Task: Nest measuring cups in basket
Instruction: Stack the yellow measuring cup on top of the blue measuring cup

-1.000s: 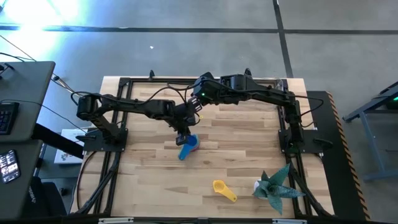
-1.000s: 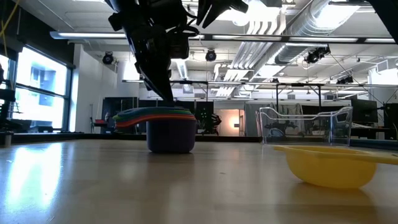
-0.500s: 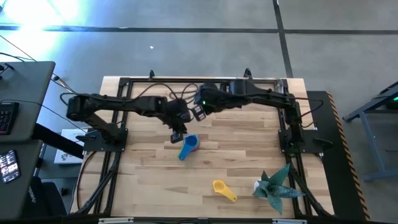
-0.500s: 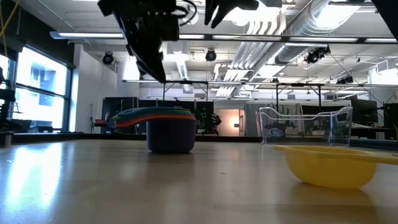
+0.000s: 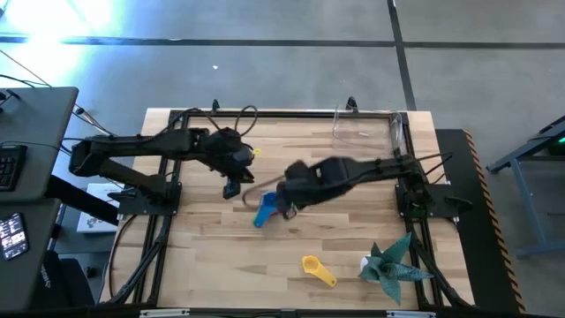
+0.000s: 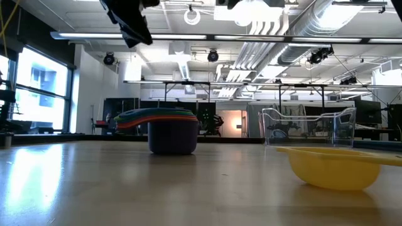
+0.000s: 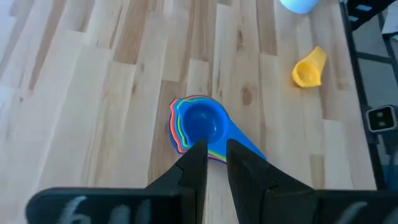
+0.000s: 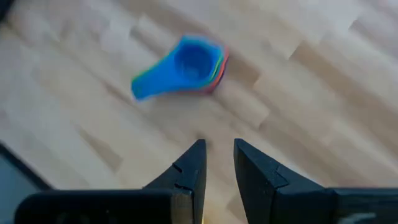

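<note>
Hovering our right gripper [image 5: 284,208] over the nested measuring cups [image 5: 267,207] at frame centre, fingers narrowly parted and empty, we judge a grasp comes next; the yellow cup [image 5: 319,269] lies lower right, the basket [image 5: 366,132] upper right. Our left gripper [image 5: 231,189], narrow too, is still drawing back, up and left, at centre-left.

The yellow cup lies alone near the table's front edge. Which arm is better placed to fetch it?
Right, probably. The right gripper hangs beside the nested stack, on the side nearer the yellow cup. The left gripper is farther off, beyond the stack.
</note>
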Action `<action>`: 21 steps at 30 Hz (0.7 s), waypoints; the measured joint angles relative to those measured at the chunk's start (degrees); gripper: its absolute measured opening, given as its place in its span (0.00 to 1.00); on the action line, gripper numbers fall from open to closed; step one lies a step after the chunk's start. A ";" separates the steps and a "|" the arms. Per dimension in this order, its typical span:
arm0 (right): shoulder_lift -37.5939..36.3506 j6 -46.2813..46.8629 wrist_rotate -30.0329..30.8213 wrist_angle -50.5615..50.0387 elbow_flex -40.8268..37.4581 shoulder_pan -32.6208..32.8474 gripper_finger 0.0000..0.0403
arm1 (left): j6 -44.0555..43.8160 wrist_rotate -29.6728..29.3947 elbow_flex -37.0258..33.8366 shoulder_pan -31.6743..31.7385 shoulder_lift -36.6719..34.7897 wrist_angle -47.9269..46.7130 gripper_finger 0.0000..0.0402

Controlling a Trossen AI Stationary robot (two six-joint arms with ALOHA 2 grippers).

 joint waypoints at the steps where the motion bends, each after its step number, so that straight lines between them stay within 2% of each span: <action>1: 0.58 0.73 -0.71 -0.06 0.00 0.91 0.18 | 0.00 0.00 -0.02 0.06 -0.81 -0.35 0.12; 10: 4.54 4.98 -3.54 -0.31 -0.04 7.97 0.18 | -0.58 0.00 0.00 0.16 -5.15 -0.78 0.12; 16: 6.56 4.93 -7.53 -0.56 -0.07 10.68 0.18 | -6.00 0.01 0.00 0.15 -5.81 -1.08 0.12; 21: 7.48 4.06 -8.02 -0.62 -0.11 12.21 0.20 | -10.34 0.10 0.00 0.15 -5.81 -1.43 0.12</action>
